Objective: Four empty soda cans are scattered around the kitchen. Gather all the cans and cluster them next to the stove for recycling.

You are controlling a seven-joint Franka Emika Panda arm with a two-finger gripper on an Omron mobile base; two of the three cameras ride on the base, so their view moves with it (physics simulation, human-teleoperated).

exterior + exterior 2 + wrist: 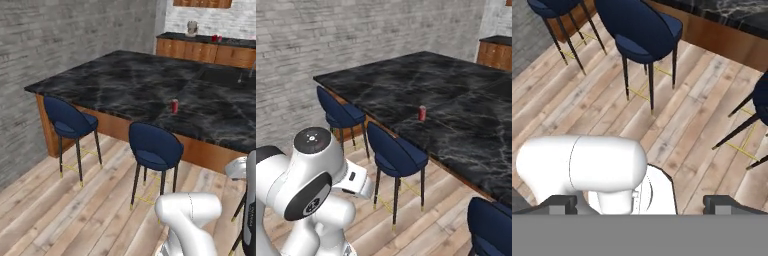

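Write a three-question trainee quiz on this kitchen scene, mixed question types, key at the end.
1. True or false: the soda can on the island counter stands upright.
2. Which seats stand nearest that can? A) blue stools B) a wooden bench C) a white armchair
3. Fill in: the gripper looks down at the wood plank ____, its jaws standing ____.

Key: 1 true; 2 A; 3 floor, open.

Even flat rendered light, faint shadows, no glare, slightly soft
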